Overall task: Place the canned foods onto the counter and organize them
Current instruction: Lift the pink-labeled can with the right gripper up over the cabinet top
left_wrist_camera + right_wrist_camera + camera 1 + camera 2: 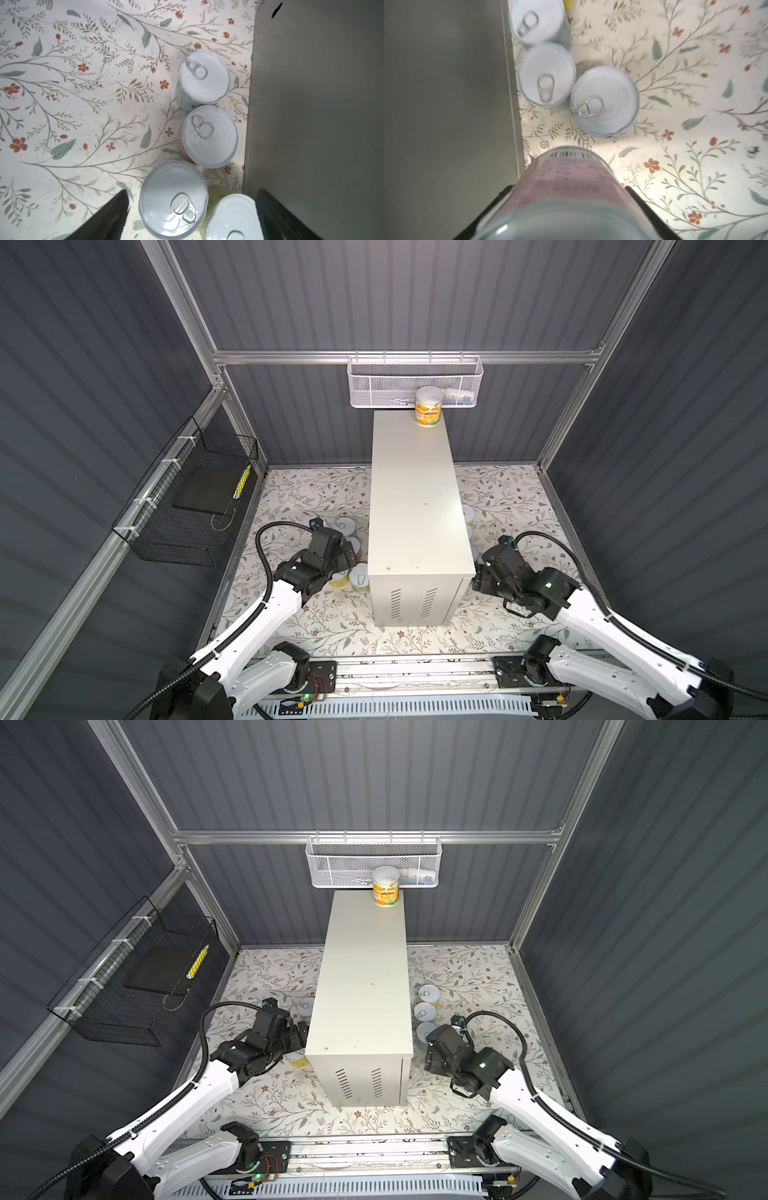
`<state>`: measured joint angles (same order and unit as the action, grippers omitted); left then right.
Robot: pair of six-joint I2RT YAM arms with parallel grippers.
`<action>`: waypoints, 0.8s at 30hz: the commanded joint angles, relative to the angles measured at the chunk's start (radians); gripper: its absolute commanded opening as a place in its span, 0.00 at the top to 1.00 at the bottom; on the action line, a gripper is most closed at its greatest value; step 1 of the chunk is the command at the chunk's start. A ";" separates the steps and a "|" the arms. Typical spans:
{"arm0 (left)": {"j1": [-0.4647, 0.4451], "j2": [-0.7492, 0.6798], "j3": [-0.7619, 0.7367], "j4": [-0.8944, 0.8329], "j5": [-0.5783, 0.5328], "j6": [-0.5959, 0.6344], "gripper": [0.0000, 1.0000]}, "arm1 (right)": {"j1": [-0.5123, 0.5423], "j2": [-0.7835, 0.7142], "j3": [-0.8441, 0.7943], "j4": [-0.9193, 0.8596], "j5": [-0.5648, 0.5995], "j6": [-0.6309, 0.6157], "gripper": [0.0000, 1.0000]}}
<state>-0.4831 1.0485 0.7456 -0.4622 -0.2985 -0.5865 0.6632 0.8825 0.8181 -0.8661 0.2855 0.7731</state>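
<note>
Pick-up in hand: the right gripper (567, 190) is clenched on a pink can (569, 172) at 4 o'clock off the tall surface (415, 497), whose 12 o'clock end carries one orange can (428, 408). The left gripper (192, 191) hangs released over loose cans (209, 136) at 8 o'clock. Next, the pink can probably needs lifting above the top edge

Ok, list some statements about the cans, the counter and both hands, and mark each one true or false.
1. One can stands on the counter. True.
2. The right hand is empty. False: it grips a pink-labelled can.
3. The left hand is open. True.
4. The cans beside the counter lie on their sides. False: they stand upright, lids up.
</note>
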 commanded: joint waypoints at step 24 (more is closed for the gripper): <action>0.118 0.212 0.566 -0.239 0.112 0.295 0.05 | 0.043 0.508 1.310 -0.474 -0.117 -0.573 1.00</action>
<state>-0.3714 1.2549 1.2877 -0.6716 -0.2268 -0.3271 0.6487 1.3228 2.0106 -1.3178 0.1867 0.2760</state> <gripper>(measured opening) 0.947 0.756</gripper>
